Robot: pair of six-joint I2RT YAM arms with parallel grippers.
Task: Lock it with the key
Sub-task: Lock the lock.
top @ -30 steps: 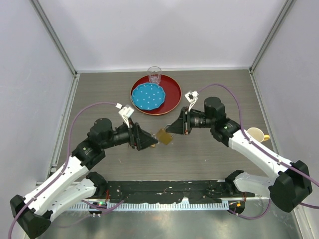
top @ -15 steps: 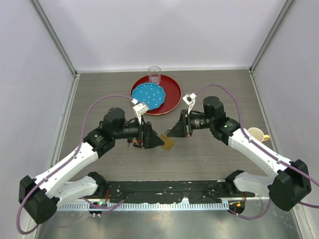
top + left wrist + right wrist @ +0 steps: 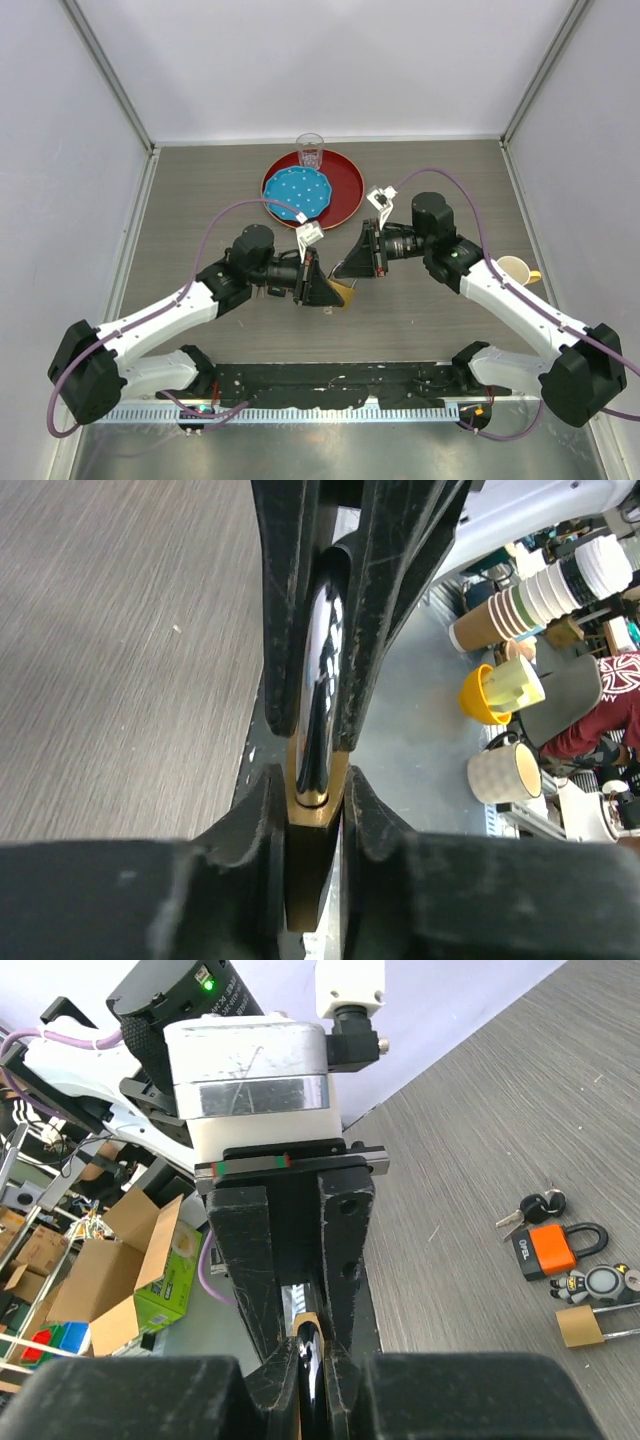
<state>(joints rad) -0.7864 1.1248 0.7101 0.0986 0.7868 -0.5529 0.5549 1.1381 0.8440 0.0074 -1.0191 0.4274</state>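
Left gripper [image 3: 312, 790]: the jaws are pressed together on the body of the brass padlock [image 3: 310, 880].
Right gripper [image 3: 308, 1345]: clamped on the chrome shackle [image 3: 320, 680] of the same lock, facing the left one tip to tip.
Place of the lock: held between the two arms, over the middle of the table [image 3: 200, 190].
Keys [image 3: 535, 1205]: they lie on the table beside an orange padlock [image 3: 552, 1247], close to a second brass padlock [image 3: 575, 1326]. No jaw holds a key.
Further out: red tray [image 3: 345, 195] with a blue plate [image 3: 296, 193] and a glass [image 3: 310, 152] at the far side; a cup [image 3: 513, 269] at the right.
Risk one: one arm must let go to fetch a key, and then the smooth lock can swing or slip in the single grip.
Risk two: if the arms push out of line, the shackle can jam or twist free.
Risk three: I cannot tell which key fits.
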